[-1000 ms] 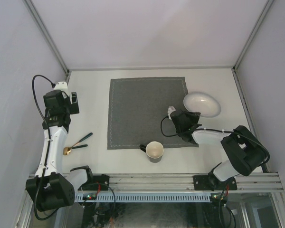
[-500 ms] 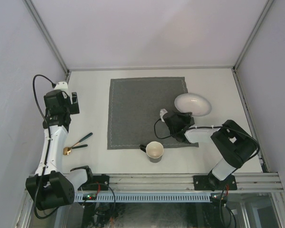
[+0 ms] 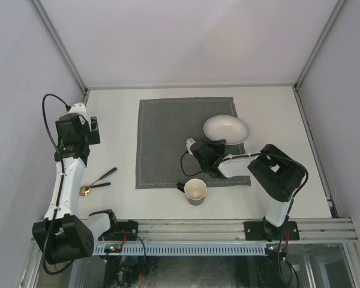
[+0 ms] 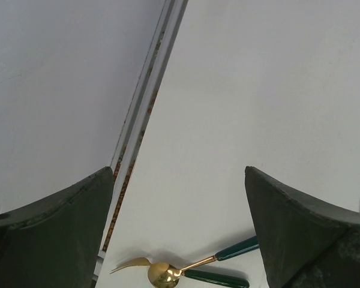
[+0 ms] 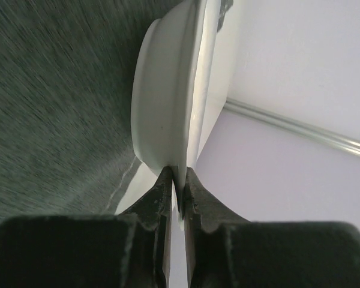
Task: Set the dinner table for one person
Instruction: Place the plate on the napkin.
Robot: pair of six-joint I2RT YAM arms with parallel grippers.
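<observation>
Above the dinner table (image 3: 276, 114), the right gripper (image 5: 179, 180) clamped the near rim of the white plate (image 3: 227, 128) over the right part of the grey mat (image 3: 168, 144), the open left gripper (image 4: 179, 174) well left of it.

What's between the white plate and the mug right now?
The right gripper, its jaws shut on the plate at its near rim, over the grey mat. The top view shows this.

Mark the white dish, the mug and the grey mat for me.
white dish (image 3: 227, 128): top view, centre of its face.
mug (image 3: 195, 191): top view, inside its open mouth.
grey mat (image 3: 168, 138): top view, bare cloth left of centre.
</observation>
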